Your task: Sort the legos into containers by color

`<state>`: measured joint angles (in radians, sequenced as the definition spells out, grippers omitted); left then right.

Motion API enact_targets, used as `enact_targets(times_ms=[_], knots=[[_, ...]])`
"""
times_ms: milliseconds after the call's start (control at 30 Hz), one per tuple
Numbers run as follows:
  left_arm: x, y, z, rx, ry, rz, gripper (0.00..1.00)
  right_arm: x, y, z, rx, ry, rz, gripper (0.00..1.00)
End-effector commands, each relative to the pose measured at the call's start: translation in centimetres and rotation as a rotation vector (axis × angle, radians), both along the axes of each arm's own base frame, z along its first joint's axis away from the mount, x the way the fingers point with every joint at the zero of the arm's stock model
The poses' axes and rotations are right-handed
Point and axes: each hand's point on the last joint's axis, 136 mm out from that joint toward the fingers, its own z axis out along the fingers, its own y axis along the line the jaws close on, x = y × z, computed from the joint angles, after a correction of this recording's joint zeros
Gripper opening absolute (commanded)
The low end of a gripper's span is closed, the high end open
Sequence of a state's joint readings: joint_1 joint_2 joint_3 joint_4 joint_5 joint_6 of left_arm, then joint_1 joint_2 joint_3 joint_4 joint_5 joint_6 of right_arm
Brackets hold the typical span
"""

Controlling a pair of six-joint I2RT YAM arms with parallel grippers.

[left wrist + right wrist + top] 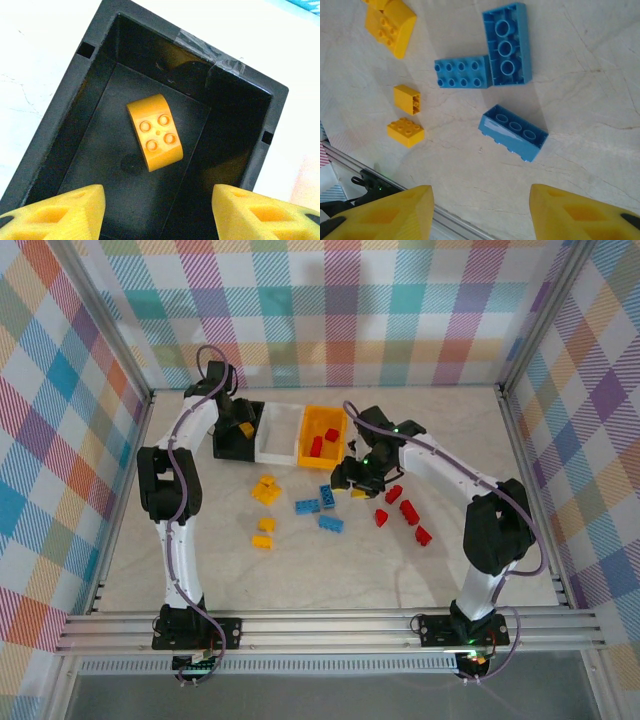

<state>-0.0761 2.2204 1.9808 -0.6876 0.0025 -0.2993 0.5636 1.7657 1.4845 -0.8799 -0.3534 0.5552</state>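
From the top camera, three bins stand side by side in a row near the far edge of the desk (300, 570), left of its middle. The black bin (226, 448) is on the left and the white bin (280, 436) in the middle. The yellow-orange bin (322, 416) on the right has two red bricks (331, 435) inside. The left fingers (241, 427) hang over the black bin. The right fingers (352, 483) hover near the desk's middle, between the loose blue bricks (327, 496) and the loose red bricks (409, 512). Loose yellow bricks (266, 488) lie further toward the left edge.

In the left wrist camera, the left fingers (55, 212) are spread apart with nothing between them, above the open black bin (65, 115). One yellow brick (155, 132) with a curved end lies studs up on the bin's floor, clear of the walls.

In the right wrist camera, the right fingers (385, 215) stand apart and empty over bare desk. Beyond them lie three blue bricks: one alone (513, 132), nearest the fingers, and two touching in an L shape. Four yellow bricks lie off to the side, apart from the blue ones
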Motion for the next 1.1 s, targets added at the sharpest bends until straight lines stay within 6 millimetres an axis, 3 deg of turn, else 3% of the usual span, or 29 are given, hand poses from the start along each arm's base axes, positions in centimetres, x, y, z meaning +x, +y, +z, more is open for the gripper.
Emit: enact_targets(times_ms=[0,133,300,433,567,700,900,1067], knots=[[-1.6,0.1,3.8,-0.018,-0.027,-0.004,0.61,-0.2,0.1,0.7,-0.004,-0.007,0.038,0.54],[-3.9,-0.5,6.4,-0.052,-0.049,-0.022,0.64,-0.4,-1.0,0.9,-0.031,0.004,0.007,0.55],[-9.5,-2.8,7.8,-0.093,-0.012,-0.092,0.67,-1.3,-4.7,-0.6,-0.143,0.06,-0.104,0.55],[-15.0,-4.6,6.9,-0.117,0.046,-0.141,0.68,-1.8,-7.3,-2.5,-0.186,0.121,-0.184,0.55],[-21.3,-6.5,4.5,-0.143,0.14,-0.203,0.69,-1.5,-9.2,-4.6,-0.238,0.149,-0.196,0.55],[-26.5,-6.6,2.2,-0.15,0.212,-0.206,0.71,-0.7,-10.4,-6.0,-0.275,0.166,-0.215,0.56],[-30.6,-6.1,0.2,-0.178,0.254,-0.173,0.72,0.0,-10.2,-8.4,-0.285,0.214,-0.239,0.59],[-31.4,-5.9,-0.1,-0.183,0.253,-0.155,0.73,0.5,-10.0,-10.4,-0.292,0.248,-0.271,0.59]])
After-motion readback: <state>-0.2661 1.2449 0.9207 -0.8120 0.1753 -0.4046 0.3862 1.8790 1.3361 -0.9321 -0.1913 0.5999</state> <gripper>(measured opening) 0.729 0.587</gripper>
